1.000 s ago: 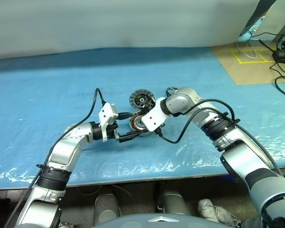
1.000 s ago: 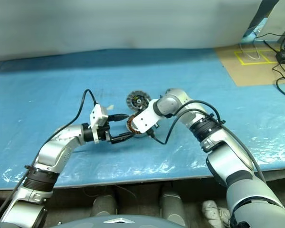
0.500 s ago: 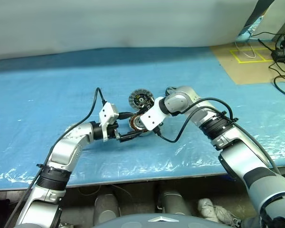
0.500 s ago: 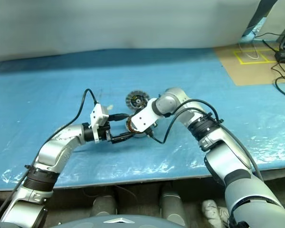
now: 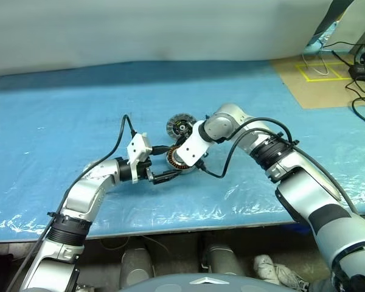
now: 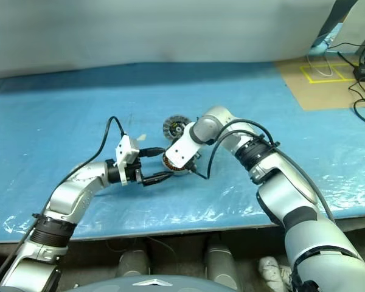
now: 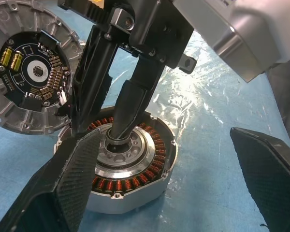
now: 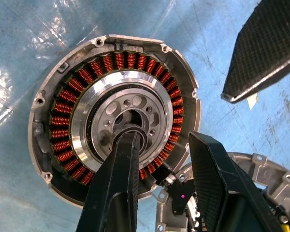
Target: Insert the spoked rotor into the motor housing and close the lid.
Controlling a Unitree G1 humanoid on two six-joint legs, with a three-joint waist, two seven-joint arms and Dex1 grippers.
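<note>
One blue-covered desk (image 5: 61, 109) carries the motor housing (image 5: 177, 159) at its middle, the lid (image 7: 29, 82) just beside it. The left tool (image 7: 165, 137) is spread wide around the housing. The right tool (image 8: 164, 145) straddles the copper windings, one finger in the hub bore and the other at the outer rim, not yet pinching. This looks like seating work at the hub, and next comes fetching the lid. The wrist views show the lid's circuit face up; the head views blur it.
</note>
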